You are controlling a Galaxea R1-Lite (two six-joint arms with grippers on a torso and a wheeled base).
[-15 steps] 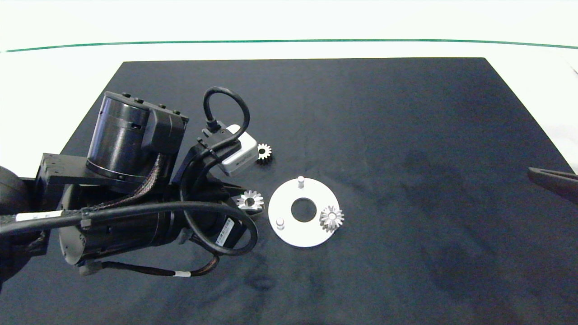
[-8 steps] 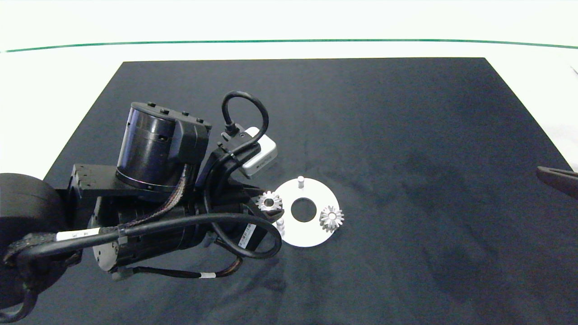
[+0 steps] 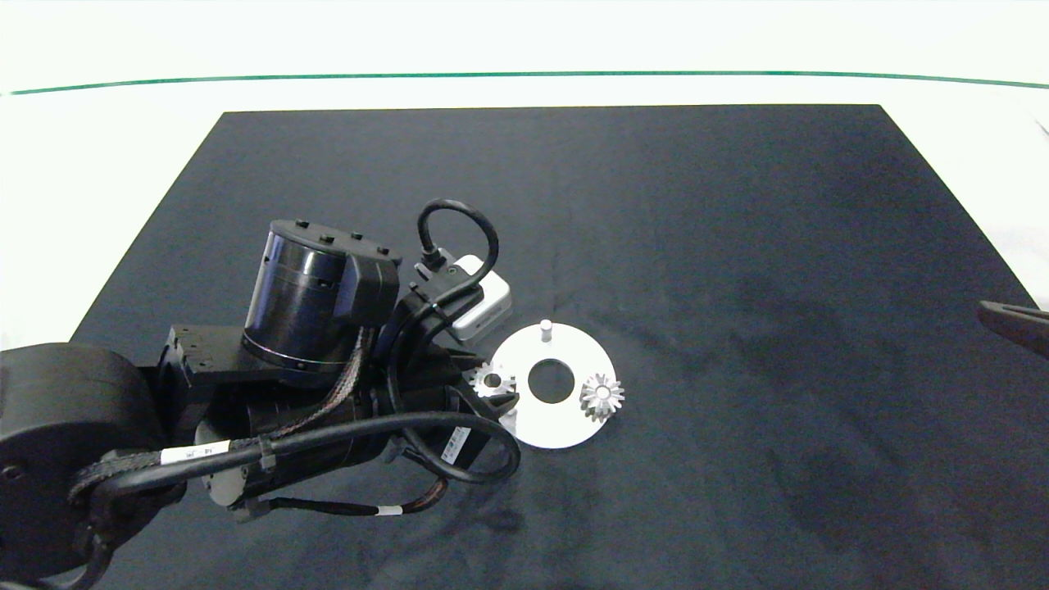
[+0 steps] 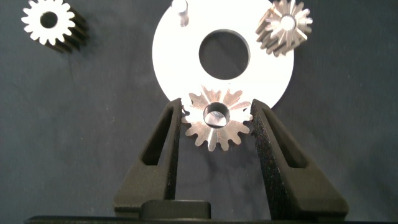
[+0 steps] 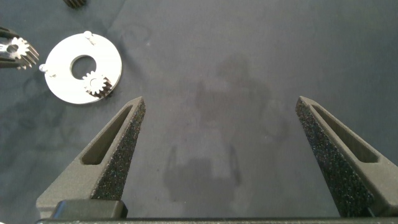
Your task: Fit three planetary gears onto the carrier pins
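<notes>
The left gripper (image 4: 216, 118) has its jaws clamped on one planetary gear (image 4: 217, 118) over the white disc's (image 4: 180, 68) edge. Beyond them, one gear (image 4: 285, 25) sits on a pin — another (image 4: 48, 23) lies on the desk. The right gripper (image 5: 227, 134) is well apart, jaws wide open.

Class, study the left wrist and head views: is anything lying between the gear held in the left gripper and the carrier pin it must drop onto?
Nothing visible does. The left gripper is shut on a gear at the white disc's edge, and a pin top shows through the gear's centre hole. The mounted gear, free pin and loose gear sit apart. The right gripper hangs open, away.
</notes>
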